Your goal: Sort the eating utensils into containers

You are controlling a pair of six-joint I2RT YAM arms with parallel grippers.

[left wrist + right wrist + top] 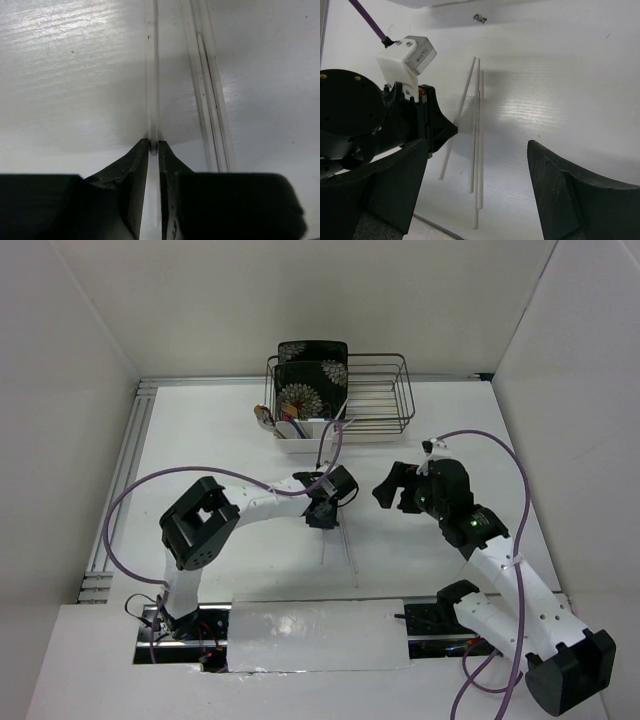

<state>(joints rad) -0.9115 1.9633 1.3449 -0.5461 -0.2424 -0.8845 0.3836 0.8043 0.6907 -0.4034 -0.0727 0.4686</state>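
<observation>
Where I am working: the middle of the table [200,440], a little ahead of the arm bases.
left gripper [324,517]: I am seeing it reaching down to the tabletop. Its jaws are pinching one chopstick [151,75] from both sides, and the fingertips [137,157] are sitting down close to the surface.
chopstick: it is lying flat on the table, running straight out ahead of the left gripper in the wrist view.
other chopsticks [210,100]: they are lying on the table just right of the pinched one and nearly parallel to it, with neither gripper touching them.
right gripper [384,488]: it is hovering above the table to the right of the left gripper, its jaws standing spread wide with nothing between them.
caddy [305,443]: it is sitting at the far side of the table, just in front of the wire rack [385,390], with a few utensils [290,424] standing in it.
plate [312,375]: it is standing upright in the rack's left end, behind the caddy.
</observation>
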